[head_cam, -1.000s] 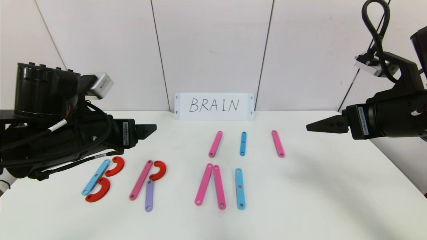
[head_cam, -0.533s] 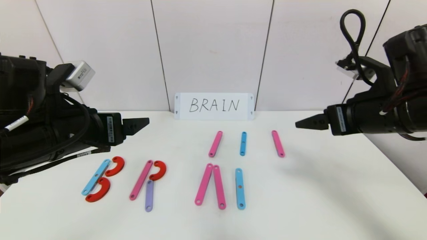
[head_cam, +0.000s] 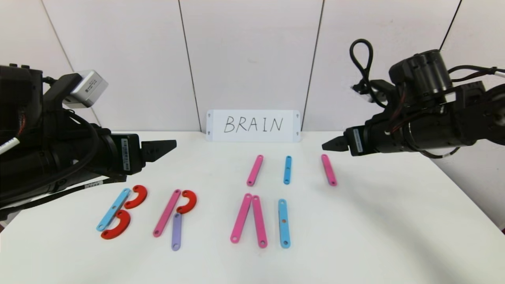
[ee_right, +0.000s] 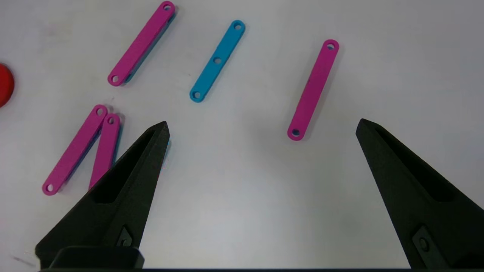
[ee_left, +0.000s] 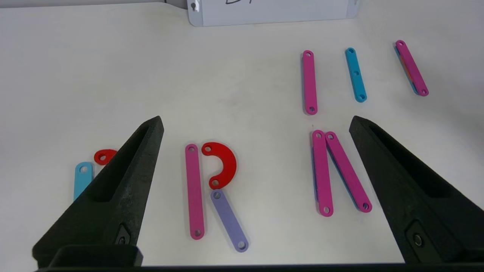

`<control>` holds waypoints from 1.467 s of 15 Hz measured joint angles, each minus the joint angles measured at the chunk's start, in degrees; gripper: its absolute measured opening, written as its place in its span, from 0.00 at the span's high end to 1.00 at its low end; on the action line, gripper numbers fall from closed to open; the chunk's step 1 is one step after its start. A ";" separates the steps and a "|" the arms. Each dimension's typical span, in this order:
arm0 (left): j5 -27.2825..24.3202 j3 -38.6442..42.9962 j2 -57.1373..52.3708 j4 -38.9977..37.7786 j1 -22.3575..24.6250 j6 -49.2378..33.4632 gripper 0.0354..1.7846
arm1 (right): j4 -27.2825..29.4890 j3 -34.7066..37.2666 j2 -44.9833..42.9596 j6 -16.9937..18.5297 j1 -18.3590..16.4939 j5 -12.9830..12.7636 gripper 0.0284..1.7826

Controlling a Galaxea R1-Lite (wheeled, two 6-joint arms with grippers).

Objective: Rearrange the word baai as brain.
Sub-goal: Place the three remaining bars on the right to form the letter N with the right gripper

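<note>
The right gripper [head_cam: 329, 145] hovers above the far right part of the table [head_cam: 394, 221], above and on the near side of the rightmost pink strip [head_cam: 328, 170]. In the right wrist view, this pink strip [ee_right: 313, 90] lies flat on the table ahead of the spread fingers and between their lines, nearer the finger [ee_right: 412, 189] on the picture's right; its long axis runs roughly along the direction in which the gripper points. The right gripper is wide open and holds nothing. It is the nearer arm to the three loose strips in the far row: the pink strip, the short blue strip [head_cam: 287, 170] and a second pink strip [head_cam: 255, 170]. These appear to be the stock for the missing letter N. In the near row, B [head_cam: 118, 213] and R [head_cam: 175, 218] stand complete on the robot's left. The A [head_cam: 249, 220], formed by two pink strips meeting at their far ends, has no crossbar, and the blue strip [head_cam: 284, 223] serves as I. The space to the right of the I is where the N would go. The left gripper [head_cam: 165, 149] hovers above the table near B and R; its fingers are also wide apart and empty. A downward reach by the right gripper would have to close across the strip's narrow width, not along its length.
</note>
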 joint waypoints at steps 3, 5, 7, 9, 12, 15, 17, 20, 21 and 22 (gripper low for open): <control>0.00 0.00 0.11 -0.01 0.12 0.01 0.04 | 0.11 -2.28 4.41 0.32 -0.83 -0.07 0.03; -0.02 -0.06 0.20 -0.04 0.34 0.12 0.04 | -0.02 -2.73 6.60 0.43 -0.93 -0.68 0.03; 0.00 -0.06 0.48 -0.04 0.39 0.26 0.04 | -0.28 -2.94 8.96 0.11 -0.94 -4.01 0.03; -0.07 -0.06 0.77 -0.30 0.80 0.28 0.04 | -0.22 -2.94 11.03 -0.01 -1.07 -7.02 0.03; -0.07 -0.26 0.85 -0.41 1.77 0.44 0.04 | -0.27 -3.17 13.68 0.02 -2.17 -7.24 0.03; -0.05 -0.34 0.88 -0.41 2.34 0.44 0.04 | -0.24 -3.52 16.16 0.32 -3.04 -7.27 0.03; -0.33 -0.34 0.88 -0.43 2.38 0.44 0.04 | -0.30 -3.77 17.04 0.32 -3.13 -7.24 0.03; -1.01 -0.34 0.83 -0.41 2.49 0.44 0.04 | -0.33 -3.83 18.55 0.43 -3.25 -7.27 0.03; -1.01 -0.34 0.83 -0.41 2.57 0.39 0.04 | -0.44 -3.88 18.97 0.43 -3.25 -7.27 0.03; -1.10 -0.34 0.80 -0.41 2.66 0.39 0.04 | -0.55 -4.02 19.38 0.43 -3.25 -7.27 0.03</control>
